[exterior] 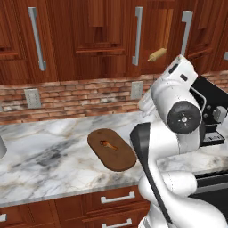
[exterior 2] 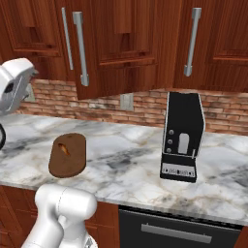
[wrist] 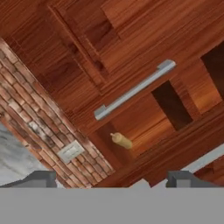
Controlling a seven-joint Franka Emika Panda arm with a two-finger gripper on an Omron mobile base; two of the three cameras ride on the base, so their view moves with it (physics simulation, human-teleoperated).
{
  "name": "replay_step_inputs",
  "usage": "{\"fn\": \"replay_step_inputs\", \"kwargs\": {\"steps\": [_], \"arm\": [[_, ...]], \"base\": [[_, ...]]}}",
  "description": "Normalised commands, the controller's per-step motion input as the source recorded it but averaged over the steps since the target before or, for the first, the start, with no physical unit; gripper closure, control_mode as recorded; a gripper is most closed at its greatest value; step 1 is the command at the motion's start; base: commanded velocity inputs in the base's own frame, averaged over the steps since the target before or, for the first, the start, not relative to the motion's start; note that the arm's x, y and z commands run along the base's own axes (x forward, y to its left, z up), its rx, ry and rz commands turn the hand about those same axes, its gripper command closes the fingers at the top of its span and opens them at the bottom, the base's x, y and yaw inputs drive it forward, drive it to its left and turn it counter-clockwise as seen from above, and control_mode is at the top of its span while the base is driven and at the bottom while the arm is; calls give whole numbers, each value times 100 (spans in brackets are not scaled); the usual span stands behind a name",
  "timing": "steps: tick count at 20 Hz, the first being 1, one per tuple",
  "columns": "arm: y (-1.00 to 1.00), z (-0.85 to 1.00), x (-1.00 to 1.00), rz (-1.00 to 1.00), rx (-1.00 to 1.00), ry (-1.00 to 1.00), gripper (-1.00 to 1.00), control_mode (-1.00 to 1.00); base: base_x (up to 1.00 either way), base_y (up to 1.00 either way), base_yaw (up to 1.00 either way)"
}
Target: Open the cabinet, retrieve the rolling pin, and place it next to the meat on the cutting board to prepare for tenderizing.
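The cabinet (exterior: pixel 102 40) door stands ajar, its edge with the grey bar handle (exterior: pixel 137 35) swung out from the wall, and in the gap behind it one end of the rolling pin (exterior: pixel 156 54) pokes out from inside, high above the worktop (exterior: pixel 49 151). In the hand view the same pin end (wrist: pixel 121 140) shows in the dark opening just below the door's handle (wrist: pixel 133 89), with the brick backsplash (wrist: pixel 30 92) and a wall outlet (wrist: pixel 71 151) off to one side. The pincer (wrist: pixel 111 179) is spread wide, its two dark tips well apart and holding nothing, facing the cabinet opening. The marble worktop runs broad and mostly bare; the cutting board (exterior: pixel 111 149) lies near its front edge, with the meat (exterior: pixel 108 144) resting on it near the middle. To the right, well apart from the board, a black coffee machine (exterior 2: pixel 182 136) stands against the brick wall. Drawers (exterior: pixel 116 198) sit below the worktop.
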Motion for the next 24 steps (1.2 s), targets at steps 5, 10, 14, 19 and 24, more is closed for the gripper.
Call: {"fn": "replay_step_inputs", "kwargs": {"steps": [5,10,14,19,24], "arm": [[2,-4,69,-26,-14,17,-100,-100],[-4,-5,46,-25,-13,15,-100,-100],[-6,-15,21,-11,-12,6,-100,-100],[-8,-3,64,-12,-7,12,-100,-100],[-4,0,71,-10,-5,13,-100,-100]], "base": [[0,0,0],[0,0,0],[0,0,0],[0,0,0],[0,0,0]]}}
